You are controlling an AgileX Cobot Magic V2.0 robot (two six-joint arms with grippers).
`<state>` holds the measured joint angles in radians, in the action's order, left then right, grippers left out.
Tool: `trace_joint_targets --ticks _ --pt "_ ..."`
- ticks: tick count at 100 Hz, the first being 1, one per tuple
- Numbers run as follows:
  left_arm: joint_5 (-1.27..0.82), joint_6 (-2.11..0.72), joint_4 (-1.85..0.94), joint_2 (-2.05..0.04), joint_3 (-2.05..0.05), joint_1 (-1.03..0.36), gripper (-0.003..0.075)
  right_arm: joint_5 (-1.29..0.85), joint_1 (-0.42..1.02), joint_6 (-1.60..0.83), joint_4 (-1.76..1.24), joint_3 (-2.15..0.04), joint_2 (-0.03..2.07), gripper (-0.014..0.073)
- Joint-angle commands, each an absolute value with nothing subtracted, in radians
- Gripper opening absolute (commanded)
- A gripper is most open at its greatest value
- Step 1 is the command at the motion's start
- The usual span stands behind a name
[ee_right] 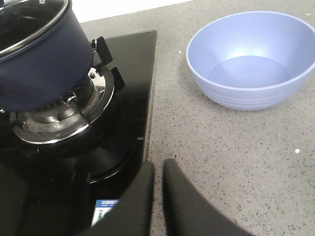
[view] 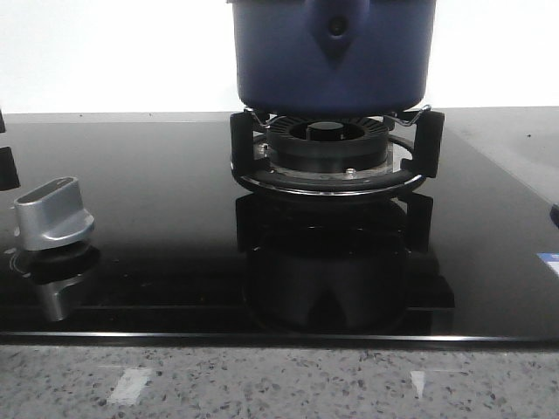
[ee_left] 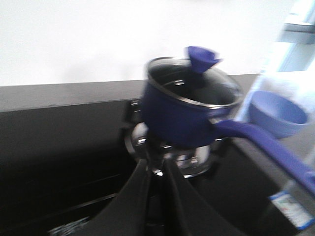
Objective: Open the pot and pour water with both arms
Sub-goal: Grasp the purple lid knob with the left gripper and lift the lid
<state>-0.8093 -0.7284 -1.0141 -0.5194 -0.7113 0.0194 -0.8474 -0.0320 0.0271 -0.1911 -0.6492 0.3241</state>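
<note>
- Pot sits on the burner of the black cooktop. Its glass lid with a blue knob is on, so the opening step is judged not yet done.
- Left end effector: fingers nearly together, holding nothing. The pot lies ahead of it and close, the long handle running off to one side.
- Right end effector: fingers nearly closed, empty, above the table at the cooktop edge. The pot lies ahead to one side; the light-blue bowl lies ahead to the other side, well apart from the pot.
- Step in hand: approach, before any grasp.
- Next move, as a judgement: spread one end effector's fingers, take the lid knob and lift it clear; the other takes the handle to pour toward the bowl.
- A silver control knob stands on the cooktop, apart from the burner.
</note>
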Motion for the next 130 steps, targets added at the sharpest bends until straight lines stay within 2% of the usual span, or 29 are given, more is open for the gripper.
trace_joint_targets --ticks 1,9,16,35,67,85,103,116,130 --pt "-0.815 -0.854 -1.234 -0.581 -0.746 0.01 0.0163 -0.79 -0.038 0.011 -0.2 -0.694 0.346 0.0173" --pt "-0.855 -0.929 -1.341 -0.633 -0.746 0.01 0.0291 -0.79 -0.038 0.011 -0.202 -0.697 0.346 0.0289" --pt "-0.889 -0.983 -1.401 -0.673 -0.747 0.01 0.0349 -0.79 -0.029 0.011 -0.206 -0.697 0.346 0.0333" --pt "-0.981 -1.194 -1.577 -0.768 -0.753 0.01 0.035 -0.778 0.012 0.011 -0.218 -0.697 0.346 0.033" --pt "-1.075 -1.331 -1.564 -1.011 -0.934 0.003 0.035 -0.72 0.018 -0.007 -0.224 -0.697 0.369 0.033" --pt "-1.069 -1.348 -1.516 -1.161 -1.063 -0.12 0.035 -0.707 0.018 -0.007 -0.225 -0.697 0.394 0.033" --pt "-0.909 -1.391 -1.476 -1.281 -1.169 -0.271 0.0351 -0.663 0.018 -0.007 -0.225 -0.697 0.412 0.033" --pt "-0.856 -1.424 -1.478 -1.361 -1.23 -0.318 0.0353 -0.663 0.018 -0.015 -0.225 -0.697 0.413 0.033" --pt "-0.854 -1.434 -1.478 -1.453 -1.303 -0.34 0.0398 -0.662 0.018 -0.015 -0.225 -0.697 0.413 0.033"
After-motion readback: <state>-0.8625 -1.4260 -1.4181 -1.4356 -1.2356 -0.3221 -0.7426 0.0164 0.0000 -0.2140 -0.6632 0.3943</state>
